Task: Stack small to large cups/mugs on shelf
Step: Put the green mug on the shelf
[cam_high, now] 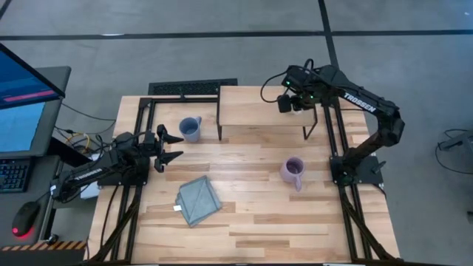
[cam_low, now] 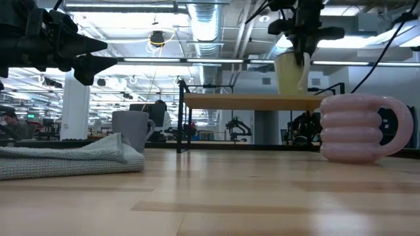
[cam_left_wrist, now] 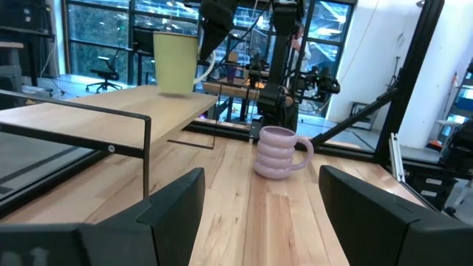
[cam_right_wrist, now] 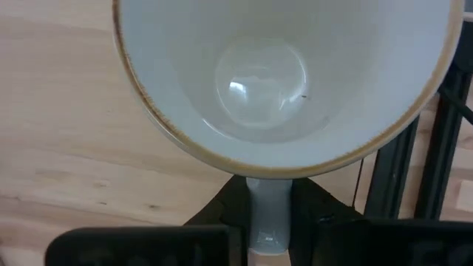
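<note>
- The cream-white mug with a brown rim (cam_right_wrist: 284,81) is empty inside; you can see its shiny bottom.
- The right gripper (cam_right_wrist: 267,214) has its two dark fingers squeezed on this mug's handle, one finger on each side.
- The mug hangs upright over the right end of the low light-wood shelf on thin black legs (cam_high: 262,109). In the low view it looks just above the board or barely touching it; I cannot tell which.
- The lavender purple mug with round ridges (cam_high: 293,171) stands on the big plank table (cam_high: 259,222), nearer than the shelf and toward the right.
- The dusty blue mug (cam_high: 191,128) stands on the table just left of the shelf.
- I cannot see anything inside those two mugs.
- The left gripper (cam_high: 168,146) hangs in the air near the blue mug, with its fingers wide apart and holding nothing.
- A grey-blue folded cloth (cam_high: 198,200) lies flat on the near left part of the table.
</note>
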Controlling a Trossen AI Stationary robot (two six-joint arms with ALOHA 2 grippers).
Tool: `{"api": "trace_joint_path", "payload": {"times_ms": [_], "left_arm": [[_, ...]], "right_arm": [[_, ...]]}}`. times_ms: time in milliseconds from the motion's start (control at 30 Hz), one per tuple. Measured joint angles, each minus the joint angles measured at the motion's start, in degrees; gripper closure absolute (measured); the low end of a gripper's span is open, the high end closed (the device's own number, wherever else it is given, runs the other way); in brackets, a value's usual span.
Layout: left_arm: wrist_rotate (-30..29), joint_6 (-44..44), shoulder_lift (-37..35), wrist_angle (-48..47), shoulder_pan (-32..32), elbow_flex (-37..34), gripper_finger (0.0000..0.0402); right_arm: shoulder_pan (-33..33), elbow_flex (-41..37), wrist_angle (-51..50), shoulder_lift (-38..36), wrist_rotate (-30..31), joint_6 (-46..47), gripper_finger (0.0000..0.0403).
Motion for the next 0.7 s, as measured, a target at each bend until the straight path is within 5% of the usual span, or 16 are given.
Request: {"api": "trace_joint_path", "payload": {"times_ms": [700], "left_arm": [[0.0, -0.17, 0.0, 0.0, 0.02, 0.0, 0.0145]], "right_arm": [[0.36, -0.13, 1.64, 1.17, 0.24, 3.0, 0.0339]]}}
